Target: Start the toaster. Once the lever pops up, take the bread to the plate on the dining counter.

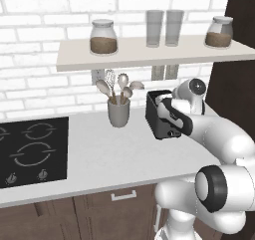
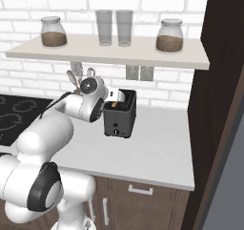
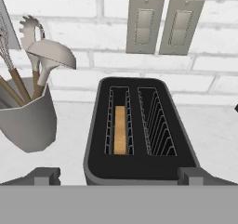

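Observation:
The dark toaster [image 1: 154, 118] [image 2: 121, 118] [image 3: 139, 166] stands on the white counter by the brick wall. A slice of bread [image 3: 120, 130] sits low in its left slot, tan edge up; the right slot is empty. My gripper [image 3: 118, 176] hovers just above the toaster's near edge and looks down into the slots. It is open, one fingertip on each side, with nothing between them. From the base views the hand [image 1: 171, 110] [image 2: 110, 95] is at the toaster's top. The plate and the dining counter are out of view.
A grey utensil cup [image 1: 118, 112] [image 3: 25, 121] stands close to the toaster's left. The black cooktop [image 1: 30, 149] lies further left. A shelf [image 1: 144, 54] with jars and glasses hangs overhead. A dark tall cabinet [image 2: 224, 105] bounds the right side.

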